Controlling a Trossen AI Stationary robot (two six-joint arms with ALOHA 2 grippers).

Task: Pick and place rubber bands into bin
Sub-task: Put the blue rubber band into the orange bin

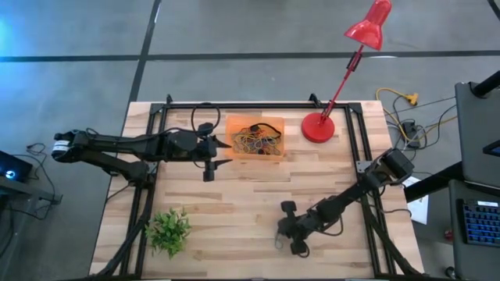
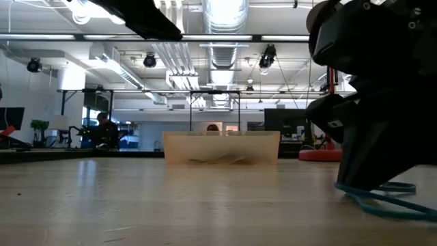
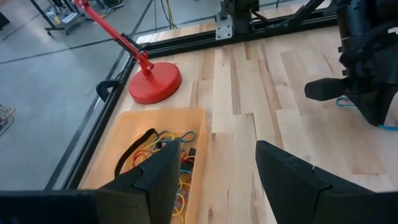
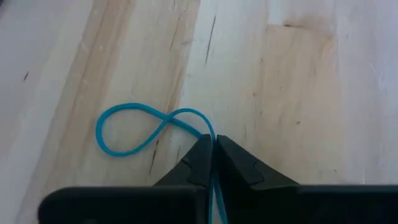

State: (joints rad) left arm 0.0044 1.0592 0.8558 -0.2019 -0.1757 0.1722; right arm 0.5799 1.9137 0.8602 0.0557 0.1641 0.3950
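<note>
My right gripper (image 4: pixel 212 146) is pinched on a blue rubber band (image 4: pixel 134 127) at the table's five o'clock. I should lift straight, then carry toward the bin (image 1: pixel 255 137) at twelve o'clock. Left gripper (image 3: pixel 211 174) waits there, spread apart.

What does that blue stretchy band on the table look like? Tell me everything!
The thin blue rubber band is a floppy loop twisted into a figure-eight. It lies flat on the pale wooden table, near the front edge on the right side. One end runs between the shut fingers of the right gripper, which pinch it against the wood.
</note>
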